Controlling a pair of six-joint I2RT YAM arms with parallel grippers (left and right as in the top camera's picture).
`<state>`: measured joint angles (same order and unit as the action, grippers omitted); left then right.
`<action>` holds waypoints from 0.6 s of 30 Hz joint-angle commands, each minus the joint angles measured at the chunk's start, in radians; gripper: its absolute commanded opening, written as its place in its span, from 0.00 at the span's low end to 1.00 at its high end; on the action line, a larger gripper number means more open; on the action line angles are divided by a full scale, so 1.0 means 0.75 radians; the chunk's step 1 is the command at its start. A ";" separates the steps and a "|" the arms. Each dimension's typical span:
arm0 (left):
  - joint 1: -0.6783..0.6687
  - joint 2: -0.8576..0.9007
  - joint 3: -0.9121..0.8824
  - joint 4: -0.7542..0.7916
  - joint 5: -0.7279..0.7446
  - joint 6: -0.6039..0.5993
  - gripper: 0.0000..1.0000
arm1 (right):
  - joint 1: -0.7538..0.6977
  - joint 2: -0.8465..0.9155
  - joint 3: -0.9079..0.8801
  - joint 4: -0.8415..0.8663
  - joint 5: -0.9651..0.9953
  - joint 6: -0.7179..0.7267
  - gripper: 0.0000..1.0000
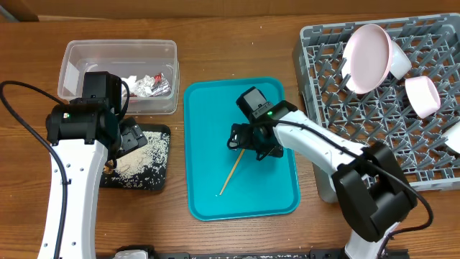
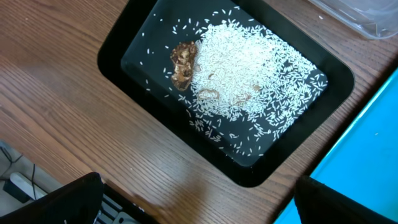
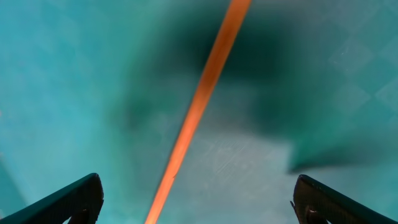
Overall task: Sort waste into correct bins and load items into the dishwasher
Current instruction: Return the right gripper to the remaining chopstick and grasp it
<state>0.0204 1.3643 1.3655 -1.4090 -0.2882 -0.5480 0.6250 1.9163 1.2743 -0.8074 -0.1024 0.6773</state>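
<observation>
A thin wooden chopstick (image 1: 231, 175) lies diagonally on the teal tray (image 1: 215, 108). My right gripper (image 1: 253, 142) hovers low over its upper end, open. In the right wrist view the chopstick (image 3: 199, 106) runs between the spread fingers, untouched. My left gripper (image 1: 131, 137) hangs open and empty over the black tray (image 1: 162, 133). That tray (image 2: 118, 43) holds pale rice grains (image 2: 249, 68) and a brown food scrap (image 2: 183, 64). The clear tub (image 1: 118, 50) holds foil wrappers (image 1: 154, 84) and a white napkin. In the grey dish rack (image 1: 338, 93) stand a round pale plate (image 1: 366, 57) and a pink bowl (image 1: 422, 95).
A pale bowl (image 1: 454, 137) shows partly at the rack's right edge. The teal tray lies between the black tray and the rack. Bare wooden table (image 2: 74, 118) shows to the left of the black tray and along the front edge.
</observation>
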 commanded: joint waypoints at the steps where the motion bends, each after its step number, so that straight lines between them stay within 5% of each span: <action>1: 0.002 -0.004 0.003 0.001 0.001 -0.008 1.00 | 0.019 0.051 -0.008 -0.001 0.058 0.011 1.00; 18: 0.002 -0.004 0.003 0.001 0.001 -0.008 1.00 | 0.022 0.116 -0.007 0.026 0.043 0.045 1.00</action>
<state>0.0204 1.3643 1.3655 -1.4094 -0.2882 -0.5480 0.6376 1.9553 1.2808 -0.8284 -0.0265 0.7074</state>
